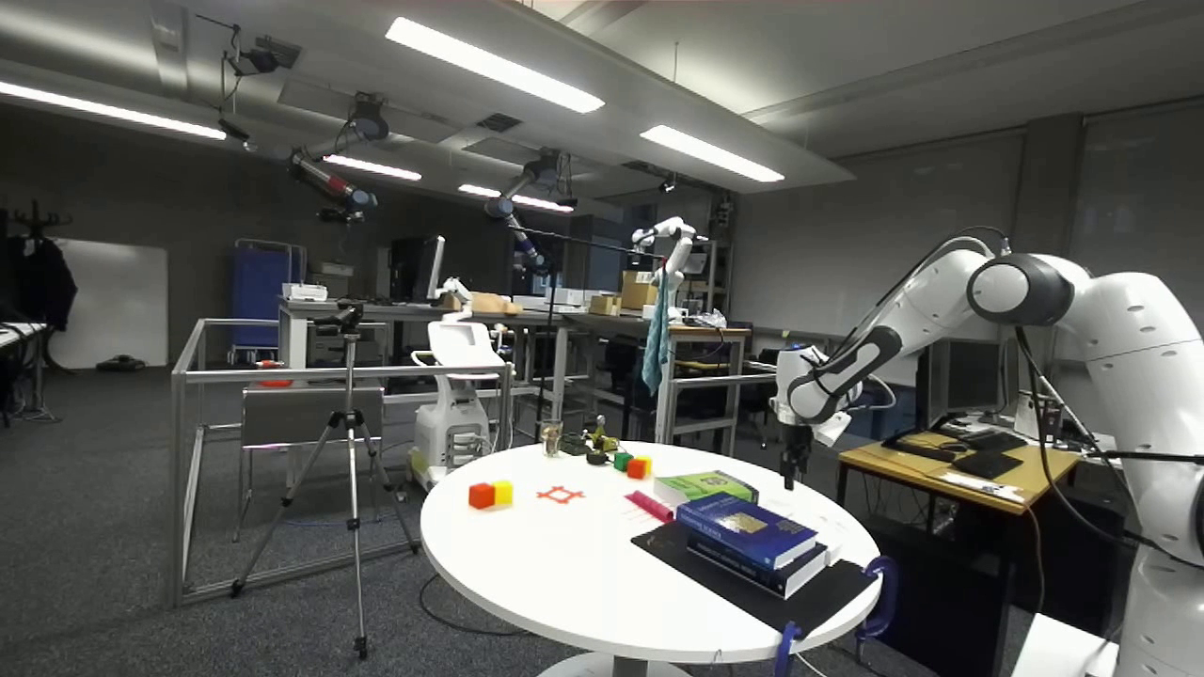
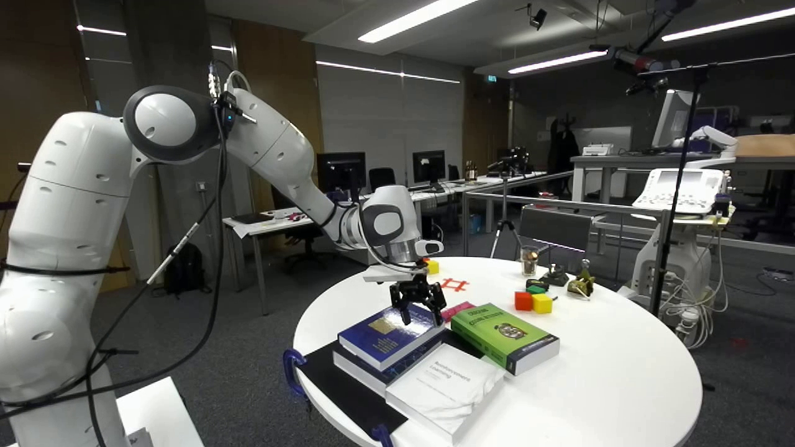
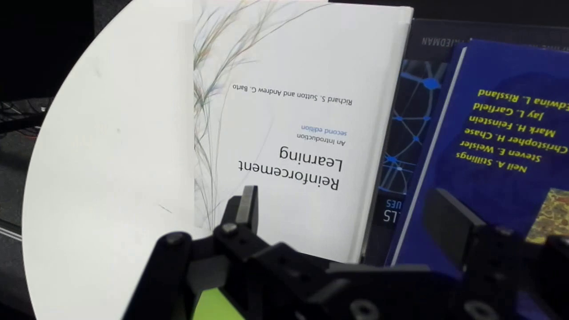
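Presently: one pincer, spread wide and gripping nothing, hangs above the books. White book, face up, lies close beside the dark book. Blue book rests atop the dark book, slightly askew. Green book lies near them. Black mat shows under the stack. Farther out: red cube beside yellow cube, on the round worktop. Handling note: jaws would do best squared to one book's edges, then lowered slowly so neither finger catches a neighbouring cover.
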Action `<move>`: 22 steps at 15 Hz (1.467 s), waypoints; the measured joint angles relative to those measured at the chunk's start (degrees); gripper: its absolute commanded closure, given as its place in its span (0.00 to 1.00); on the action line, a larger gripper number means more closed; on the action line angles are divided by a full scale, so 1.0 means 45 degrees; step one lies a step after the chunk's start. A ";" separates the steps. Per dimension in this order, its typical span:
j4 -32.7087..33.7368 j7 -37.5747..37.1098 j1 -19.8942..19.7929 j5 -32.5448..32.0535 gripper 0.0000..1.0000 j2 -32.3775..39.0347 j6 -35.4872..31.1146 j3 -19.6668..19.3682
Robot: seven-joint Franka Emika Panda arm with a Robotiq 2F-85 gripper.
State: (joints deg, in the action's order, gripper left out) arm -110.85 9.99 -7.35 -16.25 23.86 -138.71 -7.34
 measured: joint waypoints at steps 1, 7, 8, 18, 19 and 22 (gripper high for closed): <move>0.0145 0.0132 -0.0103 0.0116 0.00 0.0123 0.0001 -0.0004; 0.0886 0.0192 -0.0407 0.0414 0.00 0.0847 0.0002 -0.0025; 0.0981 0.0190 -0.0415 0.0433 0.00 0.0959 0.0002 -0.0033; 0.1810 0.0642 -0.0660 0.1421 0.00 0.1956 0.0004 0.0100; 0.1880 0.0749 -0.0742 0.1522 0.00 0.2018 0.0006 0.0128; 0.2133 0.1194 -0.0989 0.1977 0.00 0.2267 0.0018 0.0242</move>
State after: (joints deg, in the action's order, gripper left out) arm -101.25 15.37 -11.80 -7.35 34.06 -138.63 -6.25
